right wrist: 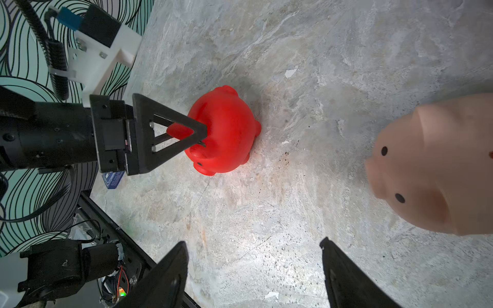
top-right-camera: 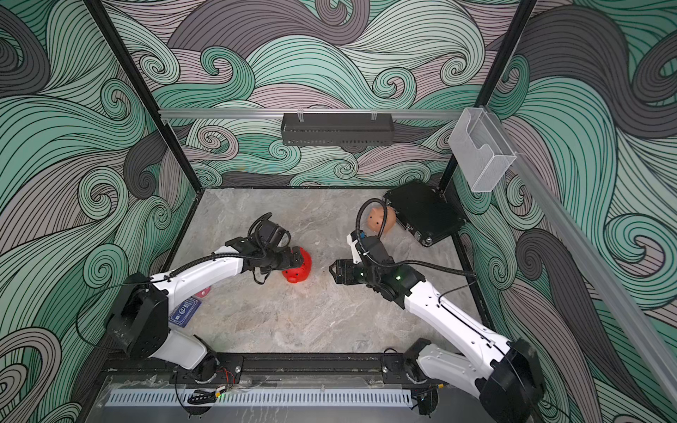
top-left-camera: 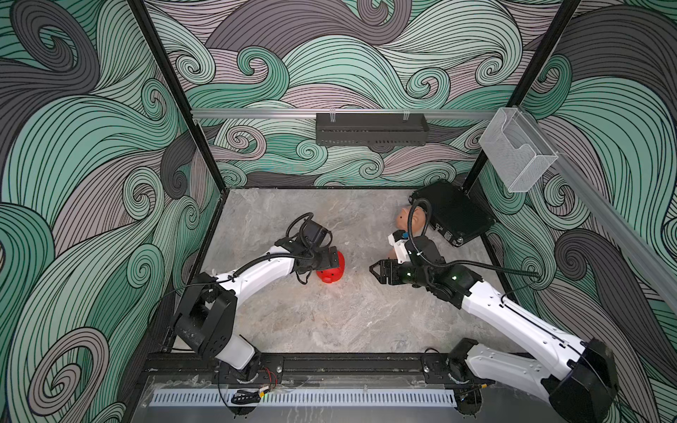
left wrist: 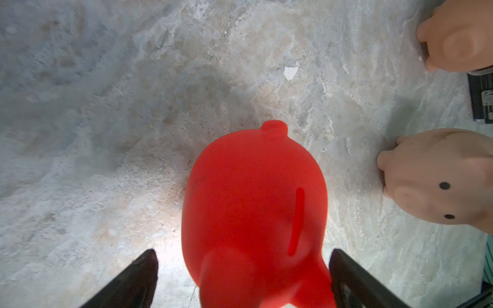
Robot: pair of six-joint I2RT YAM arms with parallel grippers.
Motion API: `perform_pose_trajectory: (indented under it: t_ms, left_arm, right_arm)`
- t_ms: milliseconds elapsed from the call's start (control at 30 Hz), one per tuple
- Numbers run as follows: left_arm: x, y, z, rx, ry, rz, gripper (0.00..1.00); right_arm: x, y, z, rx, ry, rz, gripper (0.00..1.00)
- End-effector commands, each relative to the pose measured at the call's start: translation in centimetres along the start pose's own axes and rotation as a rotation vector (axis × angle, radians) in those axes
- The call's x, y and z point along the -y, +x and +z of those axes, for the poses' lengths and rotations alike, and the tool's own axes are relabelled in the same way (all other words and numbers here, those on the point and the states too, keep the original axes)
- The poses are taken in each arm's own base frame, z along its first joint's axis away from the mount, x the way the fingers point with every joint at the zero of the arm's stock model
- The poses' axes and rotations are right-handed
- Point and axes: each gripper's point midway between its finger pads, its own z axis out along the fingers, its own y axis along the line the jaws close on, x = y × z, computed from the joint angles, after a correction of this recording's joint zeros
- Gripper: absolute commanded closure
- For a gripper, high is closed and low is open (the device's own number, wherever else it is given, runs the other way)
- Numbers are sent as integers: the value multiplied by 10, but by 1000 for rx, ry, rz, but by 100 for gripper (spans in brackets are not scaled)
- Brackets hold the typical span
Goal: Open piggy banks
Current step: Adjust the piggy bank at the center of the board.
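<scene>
While the left tool (left wrist: 242,252) stands spread around the red piggy bank (top-left-camera: 332,271) in the middle of the counter (top-left-camera: 329,322), the right tool (right wrist: 253,242) hangs spread and empty to its right. The near peach piggy bank (right wrist: 432,165) sits beside that tool, and the far peach piggy bank (top-right-camera: 381,219) sits just beside the black case (top-right-camera: 425,216).

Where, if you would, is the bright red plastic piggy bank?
In both top views the bright red plastic piggy bank sits mid-table within the open left gripper.

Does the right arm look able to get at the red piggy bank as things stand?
Probably yes: the right gripper, open, faces the red piggy bank across bare table; the left gripper, open, straddles its far side.
</scene>
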Motion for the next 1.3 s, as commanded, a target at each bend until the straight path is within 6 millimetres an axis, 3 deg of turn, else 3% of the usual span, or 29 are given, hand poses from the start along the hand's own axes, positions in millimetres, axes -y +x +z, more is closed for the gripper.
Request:
perform_pose_trajectory:
  t_ms: [0, 267, 567, 767, 1100, 1267]
  left_arm:
    - [0, -3, -12, 15, -92, 99, 1]
    - [12, 1, -9, -19, -169, 233, 1]
    - [20, 11, -4, -76, -232, 370, 1]
    - [16, 13, 0, -89, -260, 378, 2]
    - [13, 12, 6, -95, -292, 379, 12]
    - [14, 11, 7, -91, -293, 370, 10]
  right_arm:
    - [3, -5, -13, 62, 19, -2, 21]
    - [16, 3, -33, 121, 50, -9, 21]
    - [20, 11, -30, 92, 60, -18, 20]
    - [17, 13, -26, 74, 40, -27, 20]
    - [17, 17, -24, 66, 31, -24, 20]
    - [18, 18, -23, 62, 34, -19, 20]
